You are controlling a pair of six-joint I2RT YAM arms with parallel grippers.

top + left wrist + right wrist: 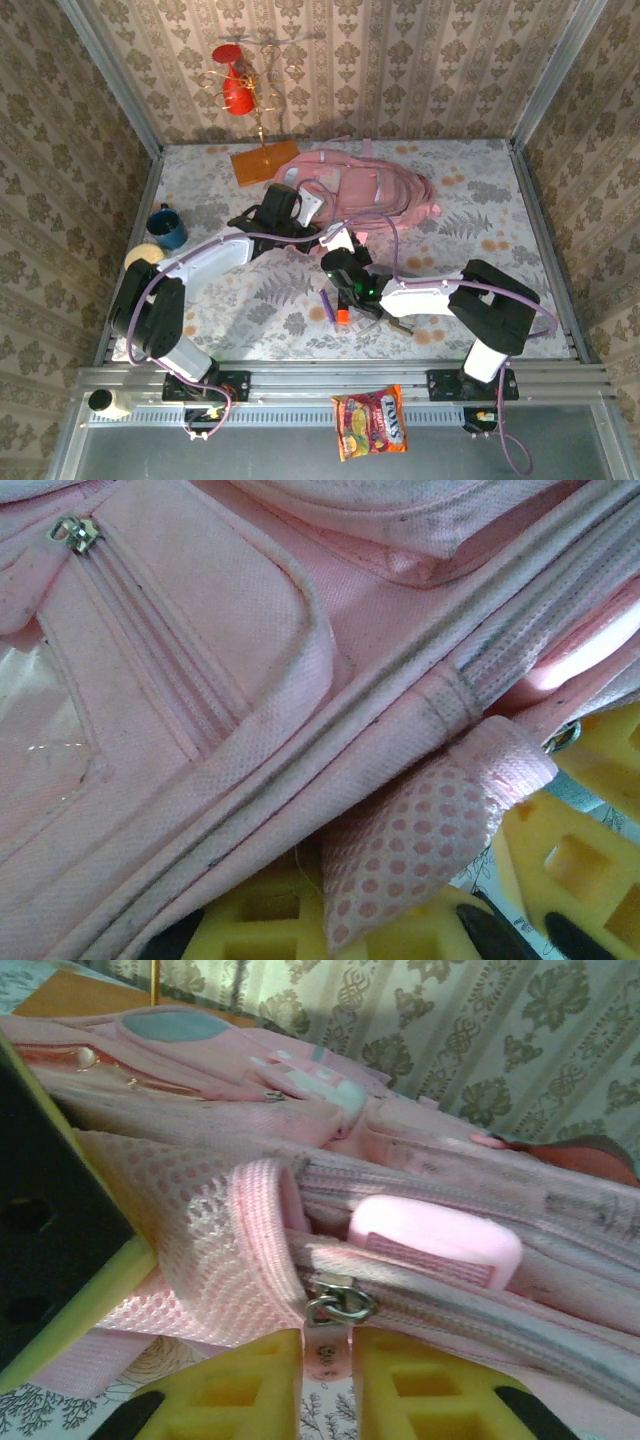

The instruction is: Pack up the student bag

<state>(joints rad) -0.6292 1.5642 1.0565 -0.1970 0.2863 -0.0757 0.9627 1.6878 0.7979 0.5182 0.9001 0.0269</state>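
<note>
The student bag [370, 188], a big pink backpack, lies flat at the back middle of the table. My left gripper [318, 222] is at its near edge. In the left wrist view this gripper [336, 920] is shut on the bag's pink mesh flap [410, 850], which hangs down between the yellow fingers. My right gripper [343, 243] meets the bag just beside it. In the right wrist view its fingers [250, 1390] press on both sides of the pink zipper pull tab [325, 1352] below the metal slider [340, 1305]. A smooth pink block [435, 1240] sits in the zip gap.
A purple pen [326, 302] and an orange marker [342, 316] lie on the table near the right arm. A blue cup [167, 228] and a pale ball [143, 257] sit at the left edge. An orange stand [265, 160] stands just left of the bag. A snack packet [370, 423] lies on the front ledge.
</note>
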